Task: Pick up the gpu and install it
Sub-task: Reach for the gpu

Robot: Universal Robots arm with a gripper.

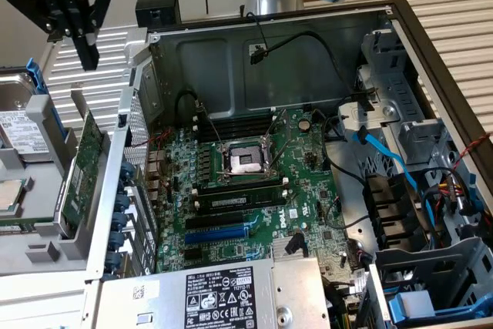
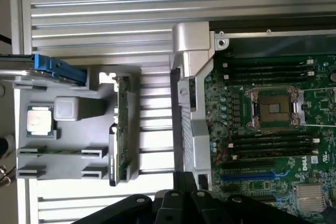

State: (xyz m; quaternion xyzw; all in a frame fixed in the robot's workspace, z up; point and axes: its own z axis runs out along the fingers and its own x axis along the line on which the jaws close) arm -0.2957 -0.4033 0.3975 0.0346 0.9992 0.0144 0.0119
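Exterior view showed the black gripper (image 1: pixel 83 40) hanging high above the grey plastic parts holder (image 1: pixel 46 248), holding nothing; whether its fingers stood apart or together could not be told. The gpu (image 1: pixel 81 179), a small flat green circuit card, stood on edge in a slot of that holder, just outside the open metal computer case (image 1: pixel 431 52) and close to the case's perforated side wall (image 1: pixel 115 190). In the wrist view the gpu (image 2: pixel 122 129) appeared as a thin strip, with a square silver processor chip (image 2: pixel 40 121) resting elsewhere on the holder.

Judging from this, a good pick would need the fingers lined up across the card's thin faces, descending straight. Room looked tight beside the case wall but open above. Inside the case, the large green motherboard (image 1: pixel 254 182) lay uncovered, with cables crowding its far side.
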